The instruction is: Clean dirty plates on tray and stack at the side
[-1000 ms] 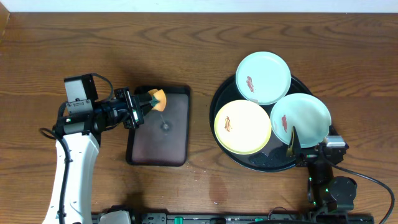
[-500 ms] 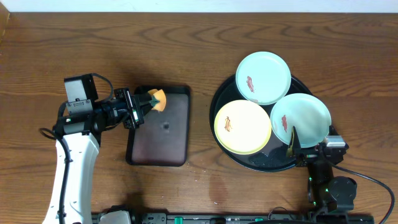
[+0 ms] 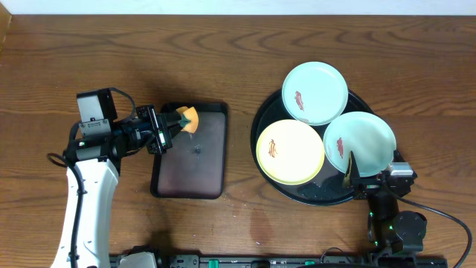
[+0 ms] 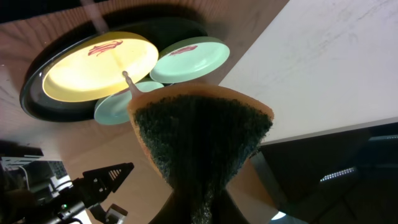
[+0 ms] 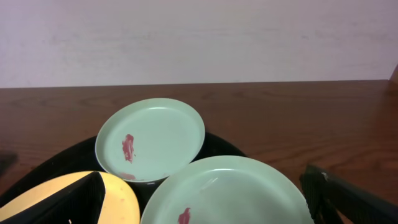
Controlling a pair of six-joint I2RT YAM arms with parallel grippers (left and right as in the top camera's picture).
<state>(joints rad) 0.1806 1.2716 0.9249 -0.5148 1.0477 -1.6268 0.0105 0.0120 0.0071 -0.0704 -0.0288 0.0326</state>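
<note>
Three plates lie on the round black tray (image 3: pixel 320 195), each with a red-brown smear: a mint one (image 3: pixel 314 92) at the back, a yellow one (image 3: pixel 290 151) front left and a mint one (image 3: pixel 360 143) front right. My left gripper (image 3: pixel 177 121) is shut on an orange sponge (image 3: pixel 189 118) with a dark green scouring face (image 4: pixel 202 134), held over the far-left corner of the rectangular tray. My right gripper (image 3: pixel 372 173) stands open at the round tray's near edge, its fingers (image 5: pixel 348 199) either side of the near mint plate (image 5: pixel 230 193), holding nothing.
A smaller rectangular black tray (image 3: pixel 201 164) lies left of the round one, with bare wood tabletop (image 3: pixel 238 59) between, behind and to the right of them. My left arm (image 3: pixel 85 186) runs along the table's left side.
</note>
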